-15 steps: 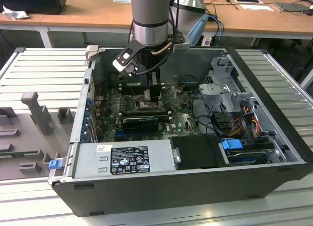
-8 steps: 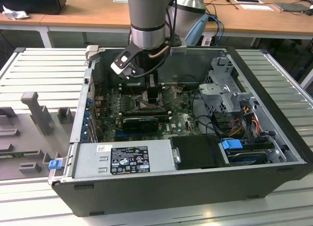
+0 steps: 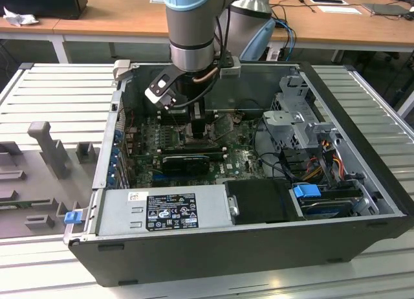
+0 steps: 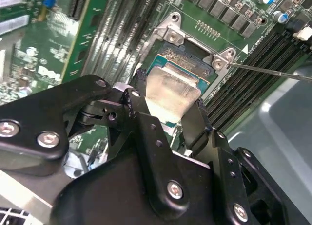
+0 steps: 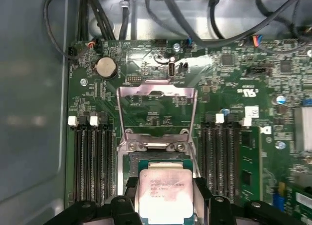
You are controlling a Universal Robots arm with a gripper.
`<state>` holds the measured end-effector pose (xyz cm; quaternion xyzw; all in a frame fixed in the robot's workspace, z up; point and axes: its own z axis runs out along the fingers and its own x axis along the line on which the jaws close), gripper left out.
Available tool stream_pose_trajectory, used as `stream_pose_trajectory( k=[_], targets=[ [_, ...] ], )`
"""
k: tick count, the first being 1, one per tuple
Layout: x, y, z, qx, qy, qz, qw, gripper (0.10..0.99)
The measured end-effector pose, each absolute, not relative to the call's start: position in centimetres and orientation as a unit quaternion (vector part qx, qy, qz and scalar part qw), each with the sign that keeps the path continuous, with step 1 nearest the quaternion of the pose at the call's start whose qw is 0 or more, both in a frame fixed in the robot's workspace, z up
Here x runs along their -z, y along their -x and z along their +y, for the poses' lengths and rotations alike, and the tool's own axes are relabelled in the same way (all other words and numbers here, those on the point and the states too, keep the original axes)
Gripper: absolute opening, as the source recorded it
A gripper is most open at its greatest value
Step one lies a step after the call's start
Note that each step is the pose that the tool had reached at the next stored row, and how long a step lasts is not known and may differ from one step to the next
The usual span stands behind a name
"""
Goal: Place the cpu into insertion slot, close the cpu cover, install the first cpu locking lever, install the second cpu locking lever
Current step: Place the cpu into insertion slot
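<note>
Item one: the gripper, jaws clamped on two opposite edges of the cpu. We see the chip's silvery top between the black fingers in both wrist views.

Item two: the insertion slot, directly under the chip. A strip of its brownish contact field and metal rim shows beyond the chip; chip and fingers cover the rest. We cannot tell whether the chip rests in the slot or hangs just above it.

Item three: the cpu cover, swung open off the slot, with the motherboard visible through its window.

Item four: memory slots, flanking the slot on both sides.

Item five: a thin metal rod beside the slot's rim, its end cut off.

In the exterior view the arm reaches down into the open computer case and hides slot and chip.
</note>
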<state>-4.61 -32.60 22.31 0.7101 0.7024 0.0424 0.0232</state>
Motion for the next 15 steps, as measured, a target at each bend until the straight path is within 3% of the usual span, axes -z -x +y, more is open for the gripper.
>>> stream_pose_trajectory(
  k=[15],
  targets=[
    [-20.6,4.7,-32.2,-0.042,-0.711,0.701,0.023,0.529]
  ],
)
